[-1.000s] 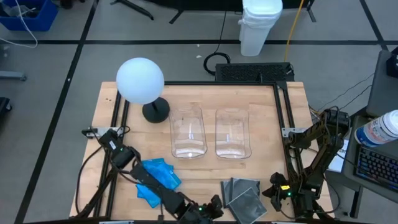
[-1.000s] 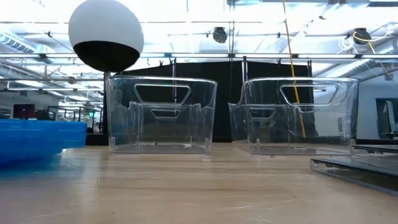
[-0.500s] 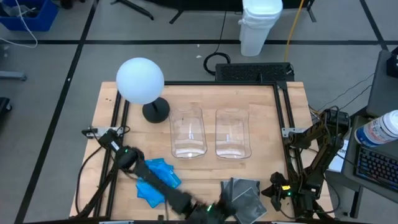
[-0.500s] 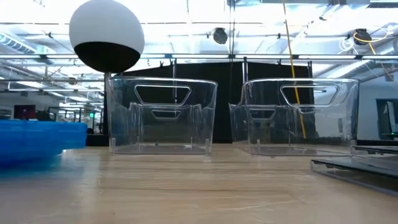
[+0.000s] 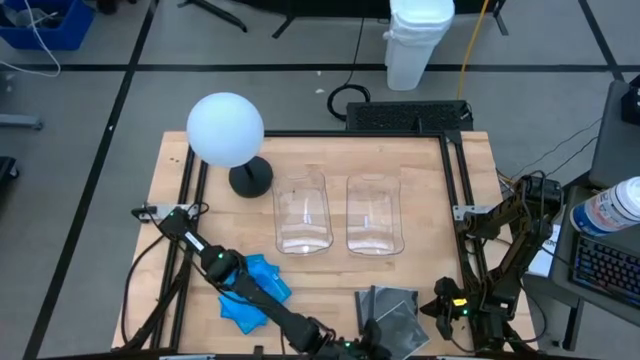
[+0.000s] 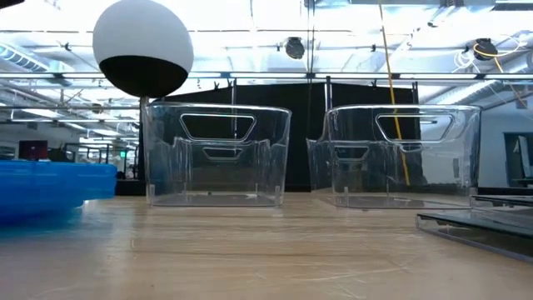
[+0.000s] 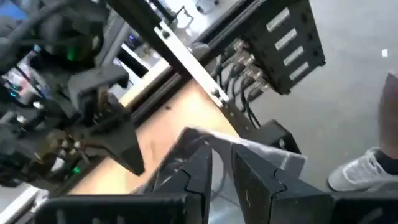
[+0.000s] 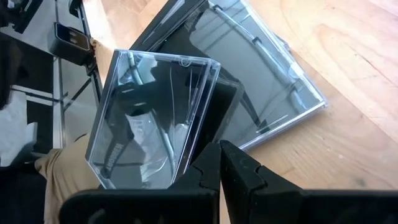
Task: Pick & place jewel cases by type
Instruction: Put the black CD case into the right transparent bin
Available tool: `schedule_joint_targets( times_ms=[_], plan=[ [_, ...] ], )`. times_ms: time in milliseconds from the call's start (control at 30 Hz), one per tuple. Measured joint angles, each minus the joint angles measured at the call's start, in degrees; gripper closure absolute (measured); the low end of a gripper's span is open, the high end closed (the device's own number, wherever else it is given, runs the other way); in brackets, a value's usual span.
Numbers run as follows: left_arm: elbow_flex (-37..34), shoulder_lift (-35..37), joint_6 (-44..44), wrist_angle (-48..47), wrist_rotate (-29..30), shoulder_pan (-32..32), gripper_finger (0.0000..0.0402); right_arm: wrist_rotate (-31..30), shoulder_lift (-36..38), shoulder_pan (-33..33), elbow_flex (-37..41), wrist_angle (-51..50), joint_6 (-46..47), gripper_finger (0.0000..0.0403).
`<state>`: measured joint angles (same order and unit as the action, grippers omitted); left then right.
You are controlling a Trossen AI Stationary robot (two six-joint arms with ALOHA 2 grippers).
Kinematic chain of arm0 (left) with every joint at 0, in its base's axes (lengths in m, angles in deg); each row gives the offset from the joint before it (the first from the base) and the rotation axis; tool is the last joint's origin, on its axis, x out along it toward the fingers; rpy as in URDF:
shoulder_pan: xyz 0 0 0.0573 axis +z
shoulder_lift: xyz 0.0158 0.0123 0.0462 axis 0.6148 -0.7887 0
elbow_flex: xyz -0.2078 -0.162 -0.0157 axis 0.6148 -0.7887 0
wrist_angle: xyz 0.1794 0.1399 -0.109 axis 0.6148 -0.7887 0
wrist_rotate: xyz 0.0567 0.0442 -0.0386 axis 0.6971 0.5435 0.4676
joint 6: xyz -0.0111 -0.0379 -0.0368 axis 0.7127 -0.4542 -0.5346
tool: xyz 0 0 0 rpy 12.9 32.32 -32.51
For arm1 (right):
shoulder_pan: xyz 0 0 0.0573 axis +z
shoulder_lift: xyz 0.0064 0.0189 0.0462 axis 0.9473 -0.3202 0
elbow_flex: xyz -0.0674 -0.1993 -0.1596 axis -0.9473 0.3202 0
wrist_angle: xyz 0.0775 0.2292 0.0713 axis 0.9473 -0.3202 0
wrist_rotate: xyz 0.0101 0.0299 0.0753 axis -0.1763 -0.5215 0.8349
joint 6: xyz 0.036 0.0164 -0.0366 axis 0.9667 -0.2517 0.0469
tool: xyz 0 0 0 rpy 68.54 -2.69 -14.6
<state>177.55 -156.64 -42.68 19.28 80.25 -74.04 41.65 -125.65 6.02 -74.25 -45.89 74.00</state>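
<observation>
Two bins [image 5: 338, 214] stand side by side mid-tabletop [image 5: 430, 180], a lamp [image 5: 227, 132] behind them to the left. One stack of cases [image 5: 252, 288] lies front-left, another [image 5: 390, 312] front-right.

The table [image 5: 430, 180] is topped with pale wood of visible grain and a low sheen. Two bins [image 5: 301, 212] are moulded in clear, glossy plastic. The blue cases [image 5: 262, 283] are seen as translucent, shiny plastic; the dark cases [image 8: 249, 81] as smooth, reflective smoky plastic. A matt white globe [image 5: 225, 129] is carried on a black base. The fingers [image 8: 239, 171] are finished in matt black.
</observation>
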Motion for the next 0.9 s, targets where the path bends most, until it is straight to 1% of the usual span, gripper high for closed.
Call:
schedule_joint_targets(
  times_ms=[67,133,200,333,467,667,767,900],
  plan=[
    [0.1,-0.4,-0.6,0.6,0.7,-0.2,0.0334,0.0,0.0,0.0,0.0,0.0,-0.3,0.0403],
    [0.2,-0.5,1.1,0.5,0.8,-0.9,0.0334,0.0,0.0,0.0,0.0,0.0,-0.3,0.0403],
    [0.2,-0.5,0.3,-0.4,-2.0,-2.1,0.0334,0.0,0.0,0.0,0.0,0.1,-0.3,0.0403],
    [0.2,-0.5,-6.9,-4.9,-9.8,-3.0,0.0334,0.0,0.0,0.0,0.0,0.1,-0.3,0.0403],
    [0.2,-1.9,-9.7,-5.9,-10.4,-1.9,0.0335,0.0,0.0,0.0,0.0,0.1,-0.3,0.0403],
    [0.2,-4.9,-14.3,-5.7,-16.1,0.0,0.0335,-0.3,0.0,0.0,0.0,0.0,-0.3,0.0403],
    [0.1,-5.4,-14.7,-7.2,-16.7,0.2,0.0335,-0.4,0.0,0.0,0.0,0.0,-0.4,0.0403],
    [0.3,-5.6,-15.9,-7.2,-15.2,0.9,0.0335,-0.4,0.0,0.0,0.0,0.0,-0.4,0.0403]
  ],
)
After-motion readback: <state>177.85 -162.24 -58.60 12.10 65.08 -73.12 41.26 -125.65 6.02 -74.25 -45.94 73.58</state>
